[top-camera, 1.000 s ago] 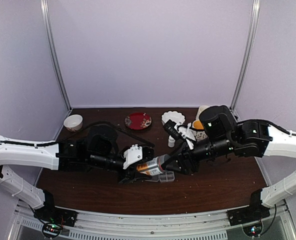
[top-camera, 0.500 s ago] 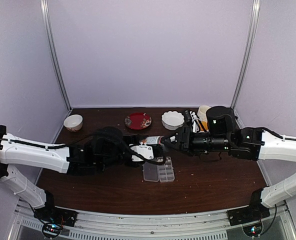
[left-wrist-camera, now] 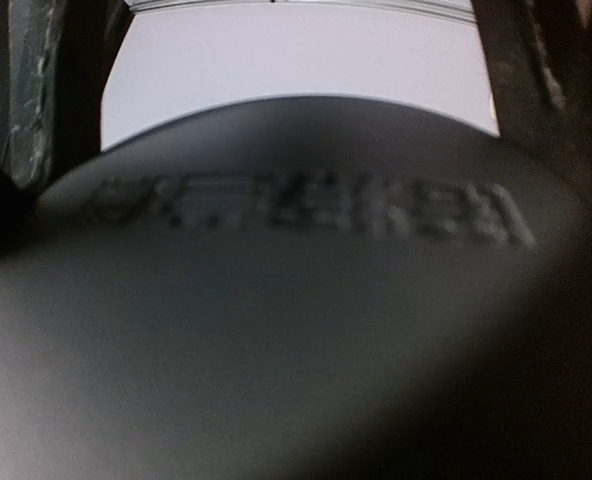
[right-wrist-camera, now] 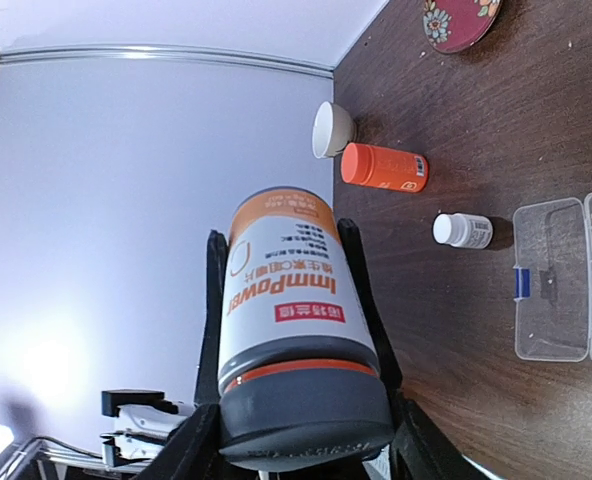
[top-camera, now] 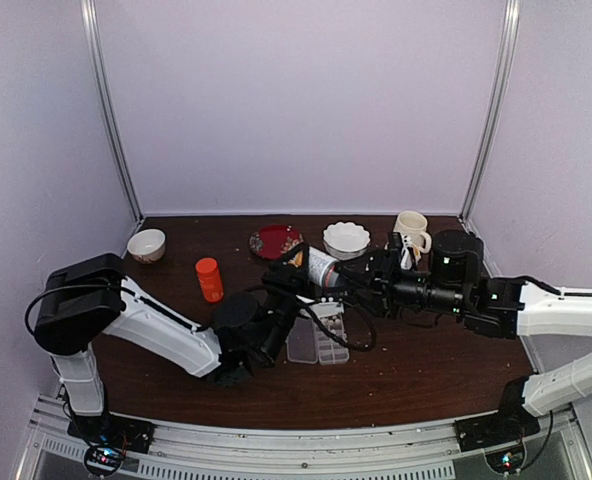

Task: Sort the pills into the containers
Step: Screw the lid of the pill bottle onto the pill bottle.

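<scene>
Clear pill box (right-wrist-camera: 551,290) lying open, near right hand (right-wrist-camera: 281,240) clamped on white bottle (right-wrist-camera: 286,320), left hand (top-camera: 281,285) clamped on it too

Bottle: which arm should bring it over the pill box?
Probably left: its gripper clamps the bottle, near the pill box. The left wrist view shows the bottle's blurry dark end.

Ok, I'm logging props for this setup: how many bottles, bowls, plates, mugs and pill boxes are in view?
Bottles: 3 (large labelled bottle, orange bottle, small white bottle)
Bowls: 2 (plain bowl, scalloped bowl)
Plates: 1 (red plate)
Mugs: 1 (white mug)
Pill boxes: 1 (clear pill box)
Total: 8
</scene>
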Available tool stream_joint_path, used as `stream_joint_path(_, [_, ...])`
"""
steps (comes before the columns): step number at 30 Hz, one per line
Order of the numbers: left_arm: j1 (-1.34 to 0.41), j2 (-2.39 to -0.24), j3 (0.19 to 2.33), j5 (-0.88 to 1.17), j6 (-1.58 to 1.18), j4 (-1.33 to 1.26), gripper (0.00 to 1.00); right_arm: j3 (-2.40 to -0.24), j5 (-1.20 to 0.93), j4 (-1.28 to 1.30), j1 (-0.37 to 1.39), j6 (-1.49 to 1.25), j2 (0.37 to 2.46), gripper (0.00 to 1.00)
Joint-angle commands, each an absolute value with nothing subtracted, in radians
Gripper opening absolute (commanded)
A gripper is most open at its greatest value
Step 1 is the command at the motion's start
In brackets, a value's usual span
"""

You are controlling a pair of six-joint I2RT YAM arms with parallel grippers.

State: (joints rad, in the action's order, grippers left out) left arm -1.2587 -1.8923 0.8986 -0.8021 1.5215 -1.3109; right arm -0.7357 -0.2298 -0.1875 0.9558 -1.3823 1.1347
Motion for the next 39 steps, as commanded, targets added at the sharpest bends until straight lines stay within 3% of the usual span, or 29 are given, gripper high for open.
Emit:
stream_joint_path(1, [-1.285, -1.929, 0.914, -0.801, 1.796, -1.479, 0.0, -0.716, -0.222, -0.261, 0.96, -1.56, 1.074, 0.41])
stream_joint_path(5, [-1.285, -1.866, 0.877, -0.808, 1.658, -1.351, 0.0, -0.705, -0.196, -0.198, 0.939, -1.519, 1.01, 0.75])
stream_joint_path(10, [-1.289, -1.77, 0.84, -0.775, 1.429, -1.11, 0.0, -0.801, -0.118, 0.103, 0.903, -1.317, 0.921, 0.99])
stream_joint_path(13, [-1.29, -1.675, 0.825, -0.699, 1.219, -0.893, 0.0, -0.867, -0.065, 0.25, 0.878, -1.156, 0.886, 1.0])
stream_joint_path(18, [-1.263, -1.491, 0.871, -0.379, 0.814, -0.385, 0.0, -0.983, -0.101, 0.355, 0.864, -0.721, 0.897, 0.99])
stream_joint_path(27, [-1.196, -1.413, 1.011, 0.217, 0.489, 0.13, 0.0, -1.025, -0.312, 0.5, 0.902, 0.018, 0.92, 0.88])
stream_joint_path(31, [-1.131, -1.418, 1.068, 0.464, 0.37, 0.243, 0.0, -1.042, -0.447, 0.514, 0.94, 0.162, 0.899, 0.88])
stream_joint_path(39, [-1.088, -1.467, 1.16, 0.603, 0.251, 0.348, 0.0, -1.112, -0.424, 0.551, 1.079, 0.232, 0.998, 0.88])
